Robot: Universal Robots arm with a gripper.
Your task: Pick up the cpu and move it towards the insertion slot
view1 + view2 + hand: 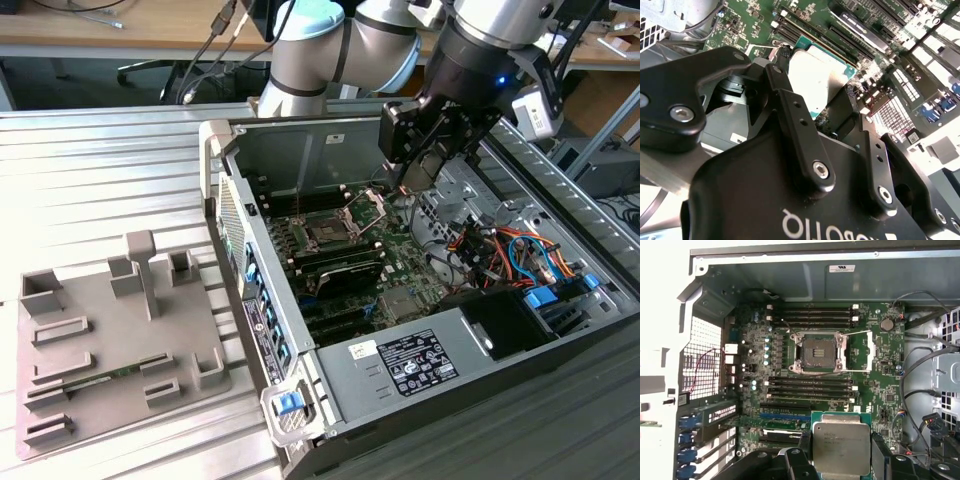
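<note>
Ribbed grey metal bench (110,180) bearing open computer case (300,135); black gripper (840,452) above motherboard, clamped on silvery square cpu (841,447), apart from silver-framed insertion slot (819,352)

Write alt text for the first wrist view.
The gripper holds the cpu above an open computer case's green motherboard. Farther along the board, apart from the chip, the insertion slot sits open between rows of black memory slots.
</note>
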